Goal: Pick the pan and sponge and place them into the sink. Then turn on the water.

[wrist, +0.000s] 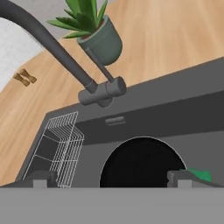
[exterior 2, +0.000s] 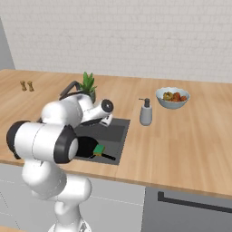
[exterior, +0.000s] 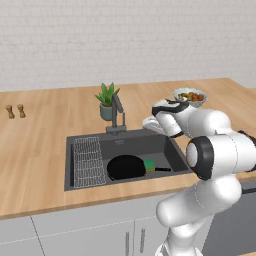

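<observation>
Lying below end effector (wrist: 109, 178): pan (wrist: 142, 164)

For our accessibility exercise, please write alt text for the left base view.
A black pan and green sponge lie in a dark sink set in a wooden counter. The white robot arm reaches toward the faucet, beside a potted plant.

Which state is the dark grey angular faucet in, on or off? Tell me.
Off. The dark grey angular faucet drops no blue stream onto the flat round black frying pan.
</observation>
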